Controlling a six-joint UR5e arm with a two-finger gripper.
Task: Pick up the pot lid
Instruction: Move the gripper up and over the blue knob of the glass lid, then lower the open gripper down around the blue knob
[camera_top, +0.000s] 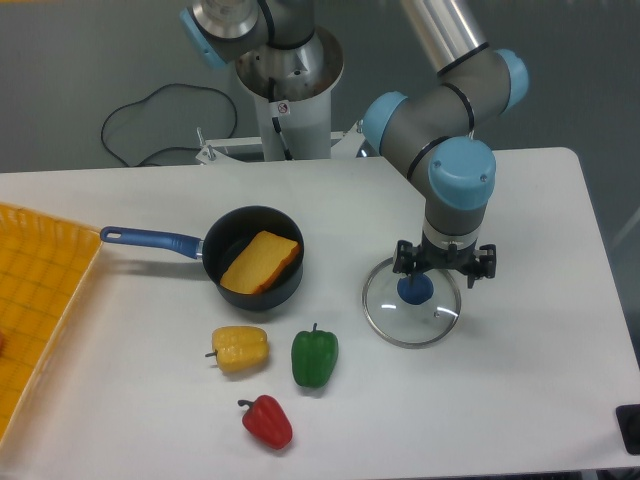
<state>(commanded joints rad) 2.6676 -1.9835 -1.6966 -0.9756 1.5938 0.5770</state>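
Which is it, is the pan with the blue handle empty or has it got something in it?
It's not empty. A yellow wedge lies inside the pan, with dark bottom showing beside it.

So the hand has its fingers spread near the blue knob of the glass pot lid. Black pan holds an orangey wedge, with yellow, green and red peppers on the desk.
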